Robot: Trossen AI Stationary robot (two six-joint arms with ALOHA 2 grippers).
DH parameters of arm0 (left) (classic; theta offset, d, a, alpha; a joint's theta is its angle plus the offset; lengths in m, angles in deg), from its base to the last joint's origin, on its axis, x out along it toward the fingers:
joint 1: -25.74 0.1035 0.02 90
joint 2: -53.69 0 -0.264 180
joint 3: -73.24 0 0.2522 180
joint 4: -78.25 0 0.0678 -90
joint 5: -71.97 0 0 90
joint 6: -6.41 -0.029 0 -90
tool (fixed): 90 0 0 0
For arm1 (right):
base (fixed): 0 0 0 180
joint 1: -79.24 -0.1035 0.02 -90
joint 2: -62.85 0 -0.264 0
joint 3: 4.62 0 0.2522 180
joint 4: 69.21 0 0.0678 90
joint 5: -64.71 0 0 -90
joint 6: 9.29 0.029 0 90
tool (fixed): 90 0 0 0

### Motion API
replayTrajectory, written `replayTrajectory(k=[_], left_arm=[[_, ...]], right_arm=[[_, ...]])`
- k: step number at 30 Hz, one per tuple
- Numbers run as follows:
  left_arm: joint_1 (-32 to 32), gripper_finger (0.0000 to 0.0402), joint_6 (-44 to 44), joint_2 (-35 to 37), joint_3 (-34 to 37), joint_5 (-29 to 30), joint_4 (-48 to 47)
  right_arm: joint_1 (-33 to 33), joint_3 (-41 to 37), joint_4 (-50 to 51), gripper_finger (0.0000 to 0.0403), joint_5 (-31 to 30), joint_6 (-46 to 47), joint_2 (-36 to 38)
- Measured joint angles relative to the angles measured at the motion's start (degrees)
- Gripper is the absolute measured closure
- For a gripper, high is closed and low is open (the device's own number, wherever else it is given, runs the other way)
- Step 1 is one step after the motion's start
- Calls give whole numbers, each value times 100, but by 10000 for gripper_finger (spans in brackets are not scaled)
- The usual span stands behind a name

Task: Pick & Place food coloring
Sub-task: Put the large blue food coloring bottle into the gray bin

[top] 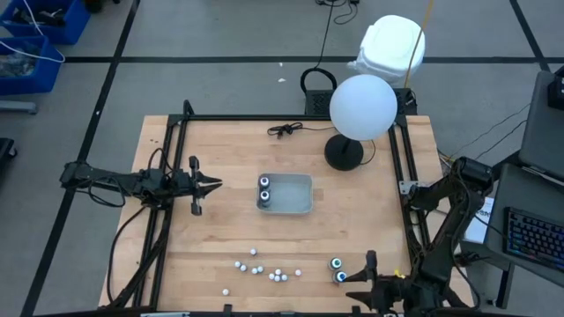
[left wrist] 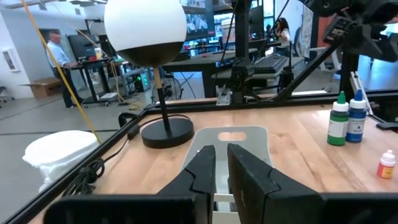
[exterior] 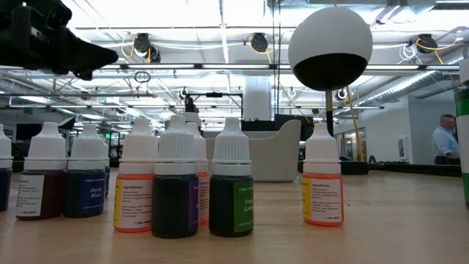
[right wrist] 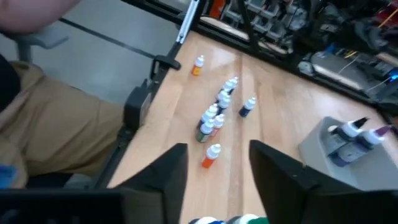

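At the five o'clock corner of the pale wooden surface (top: pixel 220 229), the right gripper (top: pixel 363 276) hangs just beside a green and a blue food coloring bottle, each with a top of its own colour, its fingers spread apart and holding nothing. Two dark bottles (top: pixel 263 188) already stand at the nine o'clock end of the grey rectangular tray (top: pixel 295 195) in the middle, while a scatter of tiny white-capped dropper bottles (top: pixel 264 268) waits along the six o'clock edge. The left gripper (top: pixel 210 184) idles at nine o'clock of the tray, its fingers nearly together and empty. The likely trouble: the green and blue bottles stand almost touching, so a closing finger could tip the neighbour; the crowded droppers could topple each other. A white globe lamp on a black base (top: pixel 359 114) stands toward one o'clock. Beyond lies a lit workshop with desks and people.
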Motion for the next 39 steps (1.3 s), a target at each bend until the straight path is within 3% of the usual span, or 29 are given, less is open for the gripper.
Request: replayTrajectory(k=[7, 12, 20, 39], left_arm=[[0, 350, -73, 0, 0, -2, -4], [-2, 350, -89, 0, 0, -2, -4], [0, 350, -94, 0, 0, -2, -4], [-2, 350, -85, 0, -2, -2, -2]], right_arm=[[66, -456, -177, 194, 166, 412, 0], [198, -877, -549, 200, 209, 577, 29], [525, -1016, -898, 213, 1193, 829, 98], [710, -1016, -315, 218, 1544, 1528, 98]])
